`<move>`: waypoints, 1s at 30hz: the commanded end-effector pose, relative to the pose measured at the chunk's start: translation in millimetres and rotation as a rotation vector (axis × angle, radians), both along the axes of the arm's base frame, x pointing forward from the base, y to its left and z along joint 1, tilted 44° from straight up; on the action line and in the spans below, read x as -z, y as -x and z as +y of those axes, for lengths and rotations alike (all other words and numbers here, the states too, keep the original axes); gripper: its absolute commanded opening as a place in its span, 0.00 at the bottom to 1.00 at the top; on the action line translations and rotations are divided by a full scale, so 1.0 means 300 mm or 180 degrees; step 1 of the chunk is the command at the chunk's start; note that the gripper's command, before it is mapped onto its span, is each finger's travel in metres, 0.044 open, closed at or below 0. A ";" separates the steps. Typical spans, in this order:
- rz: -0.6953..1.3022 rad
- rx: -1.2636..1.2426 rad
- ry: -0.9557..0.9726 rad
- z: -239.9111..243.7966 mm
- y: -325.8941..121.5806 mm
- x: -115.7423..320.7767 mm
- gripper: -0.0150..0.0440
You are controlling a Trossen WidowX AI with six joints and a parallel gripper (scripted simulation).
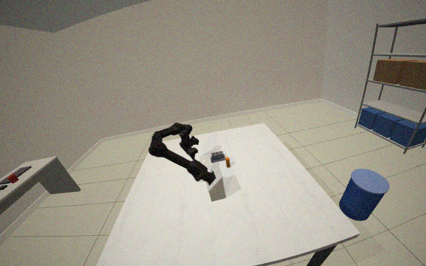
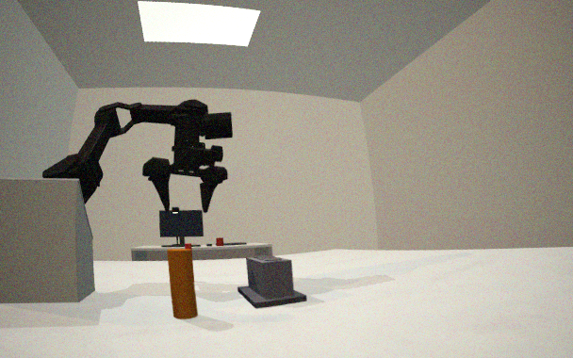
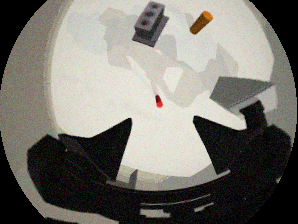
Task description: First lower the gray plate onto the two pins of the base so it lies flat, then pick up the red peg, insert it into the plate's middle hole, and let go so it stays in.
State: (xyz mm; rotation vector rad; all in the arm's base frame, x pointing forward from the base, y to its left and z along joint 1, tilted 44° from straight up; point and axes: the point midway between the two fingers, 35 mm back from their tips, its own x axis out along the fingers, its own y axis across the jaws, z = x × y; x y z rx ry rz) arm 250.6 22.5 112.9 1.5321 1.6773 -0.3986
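The gray plate (image 1: 217, 153) (image 3: 147, 18) lies level on top of the gray base (image 2: 270, 300) (image 3: 145, 40). Its row of three holes faces up in the wrist view, and the middle hole shows dark, with no red in it. The pins cannot be made out. The red peg (image 3: 158, 101) stands on the table ahead of the fingertips in the wrist view; only its top (image 2: 188, 246) shows behind the orange cylinder in the exterior view. My gripper (image 2: 186, 210) (image 3: 163, 119) is open and empty, pointing down high above the table, to the plate's left in the exterior view.
An orange cylinder (image 1: 228, 162) (image 2: 183, 283) (image 3: 201, 23) stands upright near the base. The gray arm pedestal (image 1: 218, 191) (image 2: 37, 240) (image 3: 240, 92) stands on the white table (image 1: 250, 224). A blue bin (image 1: 362, 199) is on the floor beyond the table's right edge.
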 end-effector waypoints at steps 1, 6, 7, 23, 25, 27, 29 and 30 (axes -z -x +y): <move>-0.0011 -0.0019 -0.0015 0.045 0.004 0.039 1.00; -0.0012 -0.0020 -0.0021 0.088 0.002 0.083 1.00; -0.0012 -0.0020 -0.0021 0.096 0.000 0.092 1.00; -0.0013 -0.0020 -0.0017 0.159 -0.014 0.164 1.00; -0.0013 -0.0020 -0.0017 0.166 -0.015 0.172 1.00; -0.0013 -0.0020 -0.0017 0.173 -0.016 0.180 1.00; -0.0013 -0.0020 -0.0017 0.181 -0.017 0.188 1.00; -0.0013 -0.0020 -0.0018 0.185 -0.017 0.192 1.00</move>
